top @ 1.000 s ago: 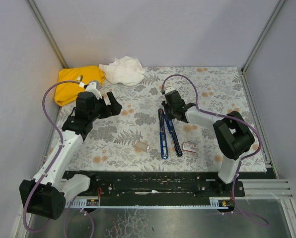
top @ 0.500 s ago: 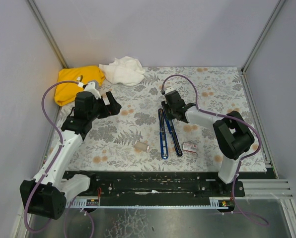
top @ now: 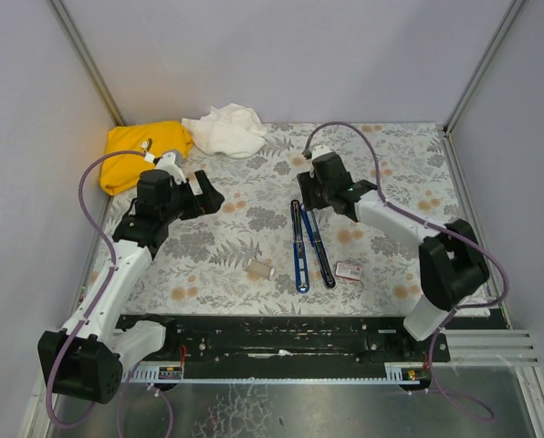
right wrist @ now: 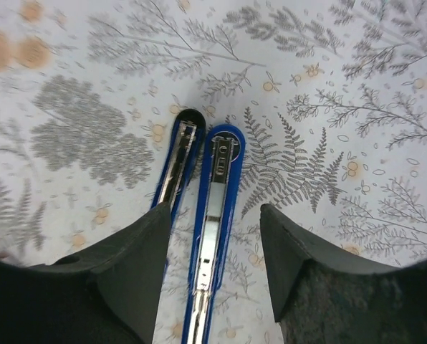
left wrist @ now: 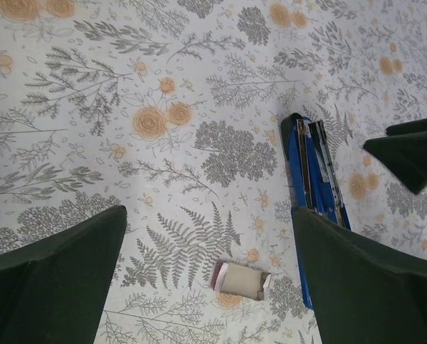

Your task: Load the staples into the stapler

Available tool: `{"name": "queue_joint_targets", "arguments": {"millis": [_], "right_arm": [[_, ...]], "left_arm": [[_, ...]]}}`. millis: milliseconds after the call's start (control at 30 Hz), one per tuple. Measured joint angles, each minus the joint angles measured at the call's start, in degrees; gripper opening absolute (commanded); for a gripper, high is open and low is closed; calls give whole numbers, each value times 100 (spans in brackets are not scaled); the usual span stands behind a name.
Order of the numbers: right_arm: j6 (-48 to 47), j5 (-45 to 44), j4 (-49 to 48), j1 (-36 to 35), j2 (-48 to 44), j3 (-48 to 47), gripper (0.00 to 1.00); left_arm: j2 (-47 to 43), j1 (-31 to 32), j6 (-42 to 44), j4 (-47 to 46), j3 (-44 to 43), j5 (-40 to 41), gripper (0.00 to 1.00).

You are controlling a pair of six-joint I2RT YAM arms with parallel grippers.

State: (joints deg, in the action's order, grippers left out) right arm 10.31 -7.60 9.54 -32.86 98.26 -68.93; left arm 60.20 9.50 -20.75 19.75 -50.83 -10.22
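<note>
Top view: right pincer (top: pixel 302 201) open, empty, over the far end of the stapler (top: pixel 306 245). It lies opened on the tabletop (top: pixel 409 164), long axis toward the arm bases, staples box (top: pixel 349 270) just beside. Yellow cloth (top: pixel 135 151) and white cloth (top: pixel 224 130) lie beyond the left pincer (top: pixel 213 198).
Left wrist: left pincer wide open, empty; stapler to its right.
Right wrist: stapler runs lengthwise between the fingers.

Robotics laboratory test cell. Plain pale wall panels (top: pixel 281 55), held in aluminium corner posts (top: pixel 85 59), stand on three sides of a floral-print cloth (top: pixel 226 246) spread flat as the work surface. The left arm (top: pixel 117 274) and the right arm (top: pixel 391 214), both white and black, rise from a black mounting rail (top: pixel 281 333) at the near edge. Purple cables (top: pixel 85 182) loop along them, and bare sheet metal (top: pixel 281 406) lies in front. A few props lie on the cloth (an opened stapler (top: pixel 298 251), a yellow cloth (top: pixel 140 151), a white cloth (top: pixel 224 130)).
</note>
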Motion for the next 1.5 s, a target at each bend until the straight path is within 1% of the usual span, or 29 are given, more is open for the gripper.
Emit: {"name": "queue_joint_targets", "arguments": {"millis": [167,233,300,433,533,800,1000,1333,1400,1500], "right_arm": [[409,216,275,-11,-1150,203,66],[715,9,505,-105,-1508,289,68],[975,-249,645,-481,-1617,361,69],[1563,-520,780,-1366,-1427,610,71],[1917,-691,868,-1727,-1145,782,71],[2358,-1239,1014,-1832,-358,789,71],[2378,-1438,1038,-1832,267,520,65],[2267,-1659,1014,-1814,730,190,48],[2260,-1672,994,-1788,787,190,44],[2234,-1648,940,-1727,844,192,33]], "left_arm": [[22,15,-44,-55,160,-323,95],[87,59,-55,-68,173,-437,95],[146,83,-66,-81,186,-514,95],[181,96,-103,-92,251,-553,95],[179,96,-125,-90,315,-549,96],[175,96,-131,-90,363,-520,96],[175,98,-140,-90,363,-527,96],[177,98,-142,-90,369,-634,96],[175,103,-142,-90,374,-656,96],[177,129,-142,-92,374,-656,96]]}}
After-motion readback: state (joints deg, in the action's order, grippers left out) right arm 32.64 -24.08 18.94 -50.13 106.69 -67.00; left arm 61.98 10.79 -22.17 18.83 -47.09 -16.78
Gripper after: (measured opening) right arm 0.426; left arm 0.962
